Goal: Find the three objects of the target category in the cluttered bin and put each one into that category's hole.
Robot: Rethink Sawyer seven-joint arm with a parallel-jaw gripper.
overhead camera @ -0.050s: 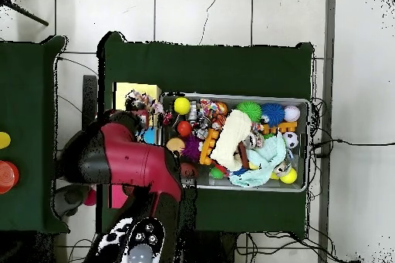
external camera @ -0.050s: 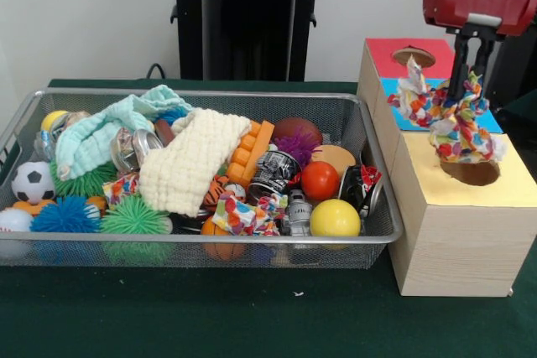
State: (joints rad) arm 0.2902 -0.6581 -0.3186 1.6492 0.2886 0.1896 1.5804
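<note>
The gripper (external camera @ -0.050s: pixel 471 73) is hanging over the box (external camera @ -0.050s: pixel 470 232), its fingers (external camera @ -0.050s: pixel 461 63) pinching a patterned cloth (external camera @ -0.050s: pixel 449 119) that is dangling just above the hole (external camera @ -0.050s: pixel 470 173) in the yellow section, perhaps touching its rim. Another patterned cloth (external camera @ -0.050s: pixel 243 215) is lying in the bin (external camera @ -0.050s: pixel 197 249), beside the yellow ball (external camera @ -0.050s: pixel 335 218).

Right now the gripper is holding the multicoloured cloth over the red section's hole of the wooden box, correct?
Not quite. The gripper does hold the multicoloured cloth, but the front view shows it hanging over the hole in the yellow section of the wooden box, not the red one.
</note>
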